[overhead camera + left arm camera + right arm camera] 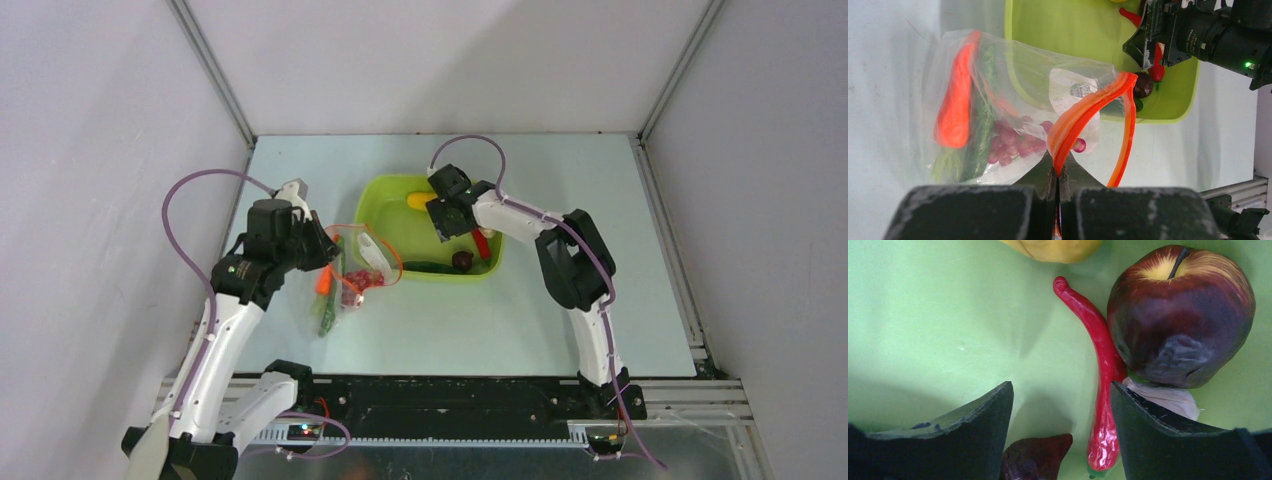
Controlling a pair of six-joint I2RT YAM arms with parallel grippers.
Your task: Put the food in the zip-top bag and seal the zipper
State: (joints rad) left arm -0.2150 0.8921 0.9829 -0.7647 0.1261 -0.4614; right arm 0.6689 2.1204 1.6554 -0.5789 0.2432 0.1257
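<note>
My left gripper [1058, 167] is shut on the orange-red zipper [1083, 112] and holds the mouth of the clear zip-top bag [1013, 75] open. Inside the bag lie an orange carrot [954, 100], a green cucumber [980, 130] and purplish grapes [1010, 140]. My right gripper [1062, 388] is down in the lime-green tray, open. The red chili [1103, 390] lies between its fingers, against the right one. A dark maroon piece [1033, 457] also sits in the gap. The dark maroon ball [1180, 315], pale garlic [1170, 399] and long yellow piece [1053, 247] lie just beyond.
The lime-green tray [385, 200] stands mid-table, right of the bag [345, 285], with another cucumber [428, 267] along its near wall. The left gripper [322, 250] is by the tray's left rim and the right gripper [450, 215] is inside it. Grey walls close in the table.
</note>
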